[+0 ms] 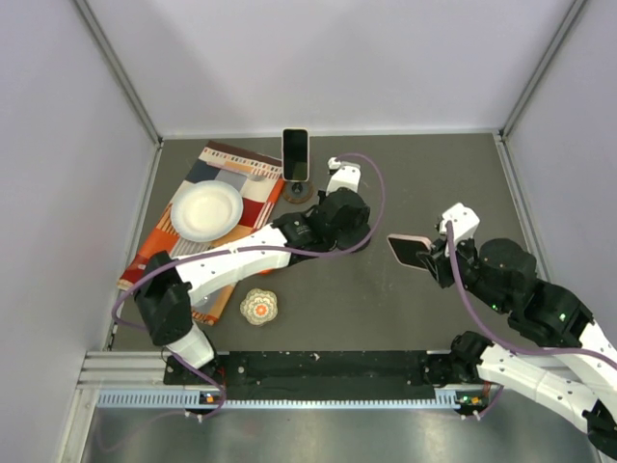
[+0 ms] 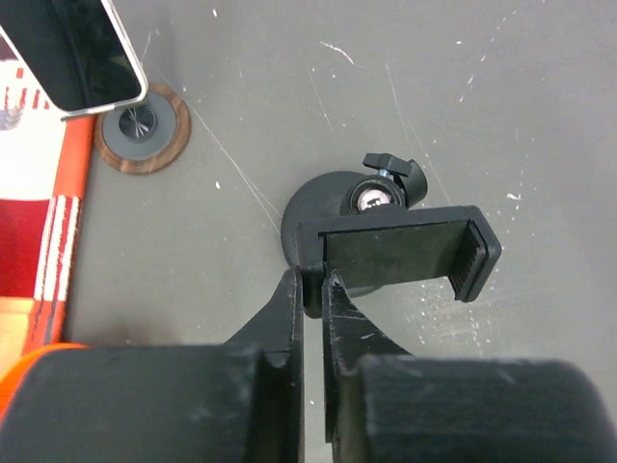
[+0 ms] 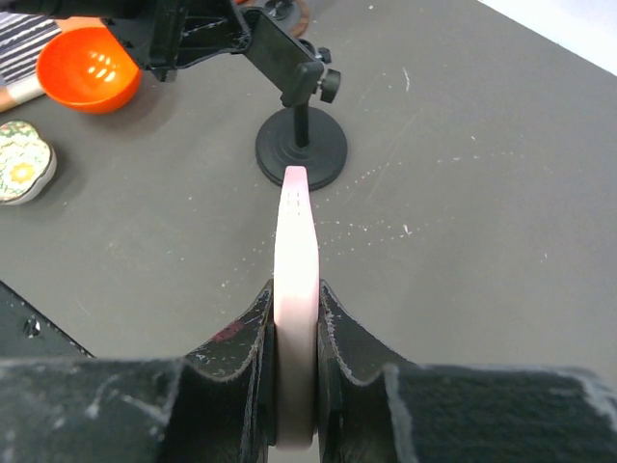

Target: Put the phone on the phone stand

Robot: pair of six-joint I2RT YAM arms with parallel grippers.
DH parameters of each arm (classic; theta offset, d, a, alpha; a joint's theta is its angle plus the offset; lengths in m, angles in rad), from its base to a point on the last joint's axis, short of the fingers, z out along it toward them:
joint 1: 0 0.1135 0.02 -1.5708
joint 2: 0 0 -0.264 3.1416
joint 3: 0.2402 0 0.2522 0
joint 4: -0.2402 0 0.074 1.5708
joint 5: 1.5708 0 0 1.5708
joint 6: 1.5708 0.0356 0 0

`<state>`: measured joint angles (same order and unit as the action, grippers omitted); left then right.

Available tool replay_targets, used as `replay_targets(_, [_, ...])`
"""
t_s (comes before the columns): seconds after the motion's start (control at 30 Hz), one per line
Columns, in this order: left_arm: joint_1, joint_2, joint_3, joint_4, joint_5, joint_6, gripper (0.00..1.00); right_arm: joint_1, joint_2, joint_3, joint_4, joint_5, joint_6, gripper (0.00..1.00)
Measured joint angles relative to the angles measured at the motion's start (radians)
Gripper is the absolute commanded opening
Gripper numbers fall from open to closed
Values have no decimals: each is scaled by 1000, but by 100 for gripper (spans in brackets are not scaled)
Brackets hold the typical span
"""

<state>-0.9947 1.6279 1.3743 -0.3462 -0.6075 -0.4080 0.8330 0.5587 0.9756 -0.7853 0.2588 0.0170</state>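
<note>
Getting the phone [image 3: 294, 260] into the phone stand [image 3: 301, 145] could go wrong in a few ways, I think. The right pincer [image 3: 294, 301] is shut on the phone and pinches it from both sides near one end. The phone looks smooth, so it may slip or tilt if it bumps the stand. The left pincer [image 2: 310, 294] is closed on one end of the stand's clip [image 2: 400, 253]. If it pushes or pulls too hard, the stand may tip or slide on the tabletop [image 1: 386, 318]. The clip looks narrow, so the phone may miss it and hit the edge. The two arms must come close together, so they may bump. A second phone [image 1: 294, 152] stands at the back, and it should be left alone.

The phone is up in the air, off to the right of the stand and apart from it. It is pink and thin, with a round end. From the right wrist it shows only its thin edge, straight up between the fingers. From above it shows a dark face with a pink rim.
</note>
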Motion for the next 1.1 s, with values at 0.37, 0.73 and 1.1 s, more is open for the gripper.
replay_targets(0.37, [22,-214,-255,167,218,270,0,0,121,23,-4,-238,-94,0])
replay_targets(0.73, [126,-335,-343,144,689,499,0,0,377,121,23,-727,-292,0])
replay_targets(1.1, [171,-350,-346,108,856,551,0,-86,594,225,152,-986,-492,0])
